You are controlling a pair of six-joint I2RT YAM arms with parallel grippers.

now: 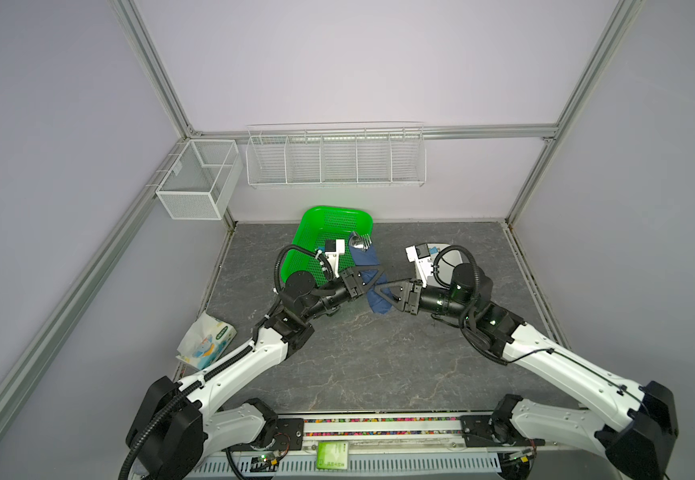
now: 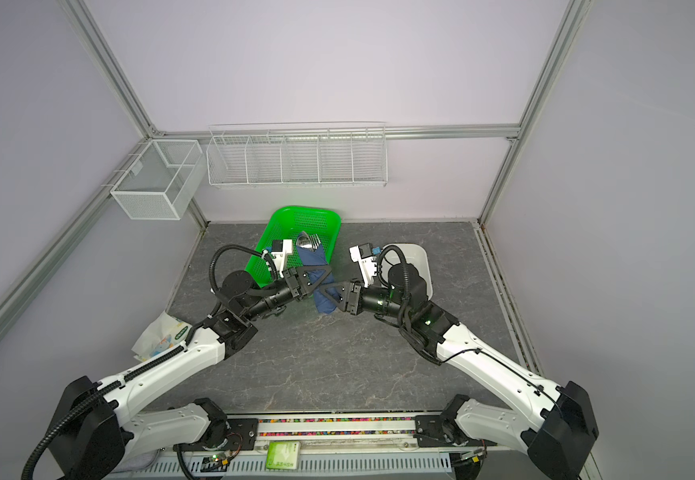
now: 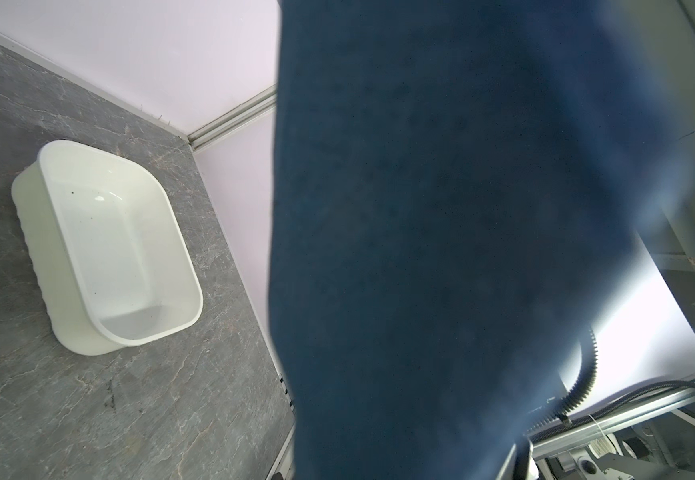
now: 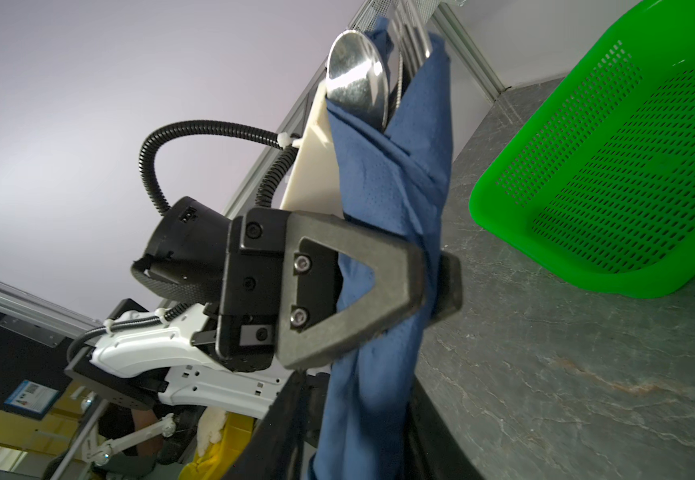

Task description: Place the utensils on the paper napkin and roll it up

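The left arm [image 1: 250, 357] and right arm [image 1: 566, 361] reach in from the near edge with elbows bent outward and wrists turned toward each other mid-table. The left gripper [image 4: 433, 282] is clamped tight across the paper napkin [image 4: 395, 174]. Just nearer, the right gripper [image 4: 350, 436] straddles it, jaws apart.

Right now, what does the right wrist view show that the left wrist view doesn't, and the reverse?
Only the right wrist view: the left gripper shut on the rolled napkin, the spoon bowl and fork tines sticking out of the roll's end, and the green basket.
Only the left wrist view: the empty white tub standing on the tabletop.
Both: the navy napkin, so close in the left wrist view that it blocks most of the picture, and the grey marbled tabletop.
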